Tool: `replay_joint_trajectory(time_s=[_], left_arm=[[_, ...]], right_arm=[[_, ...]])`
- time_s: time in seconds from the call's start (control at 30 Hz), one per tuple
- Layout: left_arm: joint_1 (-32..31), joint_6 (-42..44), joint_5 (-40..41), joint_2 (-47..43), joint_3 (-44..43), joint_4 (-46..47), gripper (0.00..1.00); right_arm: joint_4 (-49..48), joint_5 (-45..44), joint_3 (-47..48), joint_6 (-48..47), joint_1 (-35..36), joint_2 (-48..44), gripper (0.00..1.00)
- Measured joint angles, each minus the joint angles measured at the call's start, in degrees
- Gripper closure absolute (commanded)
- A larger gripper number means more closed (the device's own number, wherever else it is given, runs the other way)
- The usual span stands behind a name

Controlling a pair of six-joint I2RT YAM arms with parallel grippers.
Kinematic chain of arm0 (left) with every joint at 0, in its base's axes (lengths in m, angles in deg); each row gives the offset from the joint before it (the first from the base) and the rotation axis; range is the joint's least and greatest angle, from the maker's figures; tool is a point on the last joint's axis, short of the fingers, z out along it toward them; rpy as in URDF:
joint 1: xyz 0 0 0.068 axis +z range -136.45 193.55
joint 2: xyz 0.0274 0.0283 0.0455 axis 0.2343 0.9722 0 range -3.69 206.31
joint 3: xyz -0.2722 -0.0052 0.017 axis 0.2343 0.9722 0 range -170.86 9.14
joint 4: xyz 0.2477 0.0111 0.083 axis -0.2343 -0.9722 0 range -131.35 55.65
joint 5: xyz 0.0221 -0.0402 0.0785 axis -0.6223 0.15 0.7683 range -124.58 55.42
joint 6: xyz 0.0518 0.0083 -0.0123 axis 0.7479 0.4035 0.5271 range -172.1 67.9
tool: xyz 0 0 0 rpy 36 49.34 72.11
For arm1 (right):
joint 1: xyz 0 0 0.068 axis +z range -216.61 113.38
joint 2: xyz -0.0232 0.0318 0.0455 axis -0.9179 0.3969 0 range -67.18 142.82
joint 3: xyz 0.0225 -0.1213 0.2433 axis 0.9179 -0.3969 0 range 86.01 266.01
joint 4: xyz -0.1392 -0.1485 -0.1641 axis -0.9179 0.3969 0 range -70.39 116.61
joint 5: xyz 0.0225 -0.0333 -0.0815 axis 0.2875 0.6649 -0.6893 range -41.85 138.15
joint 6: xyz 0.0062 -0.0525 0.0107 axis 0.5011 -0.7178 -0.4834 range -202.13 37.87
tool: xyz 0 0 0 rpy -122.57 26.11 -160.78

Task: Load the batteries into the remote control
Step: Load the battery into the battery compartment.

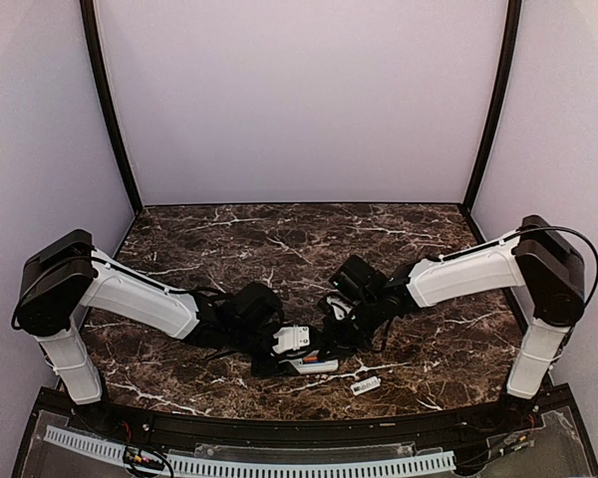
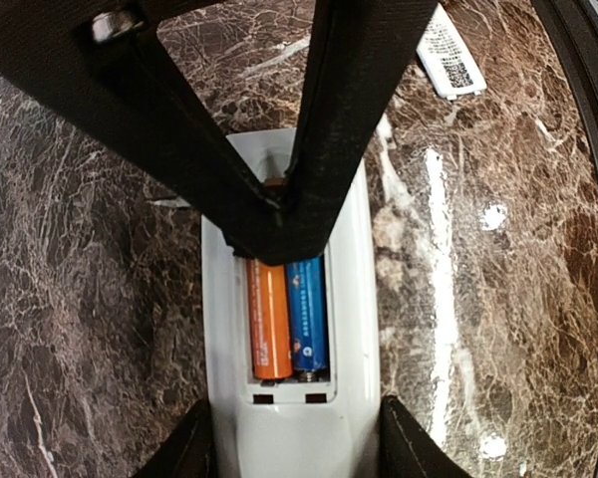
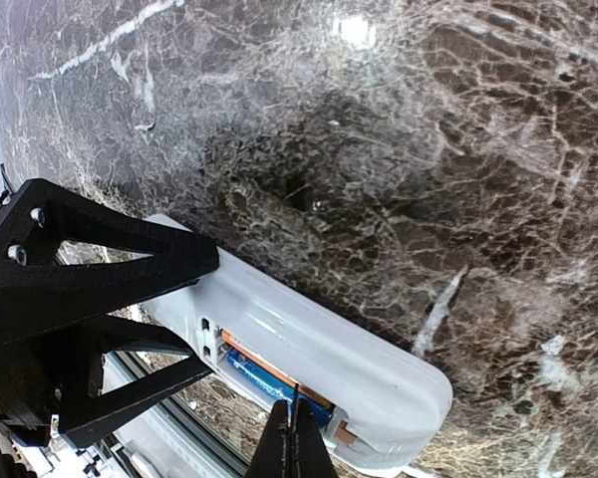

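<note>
Batteries [image 2: 289, 319] — orange and blue — lie side by side in the remote [image 2: 359, 329], near-centre on the tabletop [image 2: 80, 299]. Left claw [image 2: 299, 448] clamps the remote's sides; right claw [image 3: 295, 443], tips together, bears on their far ends. Seating looks nearly done — next, probably, the loose cover [image 1: 366, 384] lying to the right.

Likely a lab — walled booth [image 1: 299, 100], marble tabletop [image 1: 279, 239].

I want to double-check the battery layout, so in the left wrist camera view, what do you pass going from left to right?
You pass the orange battery, then the blue battery, then the loose white cover. The remote and the right pincer overlap the batteries, so they're left out.
</note>
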Motion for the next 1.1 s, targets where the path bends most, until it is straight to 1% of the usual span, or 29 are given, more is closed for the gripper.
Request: replay_joint_trajectory(time_s=[0.23, 0.4, 0.47, 0.5, 0.57, 0.73, 0.9, 1.03, 1.07, 1.1], left_arm=[[0.0, 0.0, 0.0, 0.0, 0.0, 0.0, 1.00], [0.0, 0.0, -0.1, 0.1, 0.0, 0.0, 1.00], [0.0, 0.0, -0.1, 0.1, 0.0, 0.0, 0.96], [0.0, 0.0, -0.1, 0.1, 0.0, 0.0, 0.91], [0.0, 0.1, 0.0, 0.1, 0.0, 0.0, 0.87], [0.0, 0.0, 0.1, 0.1, 0.0, 0.0, 0.85], [0.0, 0.0, 0.1, 0.0, 0.0, 0.0, 0.80], [0.0, 0.1, 0.1, 0.0, 0.0, 0.0, 0.68], [0.0, 0.1, 0.1, 0.0, 0.0, 0.0, 0.63], [0.0, 0.1, 0.1, 0.0, 0.0, 0.0, 0.61]], right_arm=[[1.2, -0.5, 0.6, -0.6, 0.0, 0.5, 1.00], [8.4, -3.5, 4.5, -2.9, 0.5, 1.3, 1.00], [11.4, -5.4, 6.1, -4.0, 0.8, 1.6, 1.00], [11.8, -5.5, 6.4, -4.4, 0.8, 1.7, 1.00], [11.7, -5.2, 6.4, -4.9, 0.8, 1.6, 1.00], [8.9, -3.9, 5.0, -4.9, 0.6, 0.9, 1.00], [8.6, -3.2, 5.0, -5.0, 0.5, 0.9, 1.00], [8.4, -2.7, 4.9, -5.0, 0.4, 0.9, 1.00], [8.2, -2.5, 4.8, -5.0, 0.3, 0.9, 1.00], [7.8, -2.3, 4.5, -5.0, 0.3, 0.9, 1.00]])
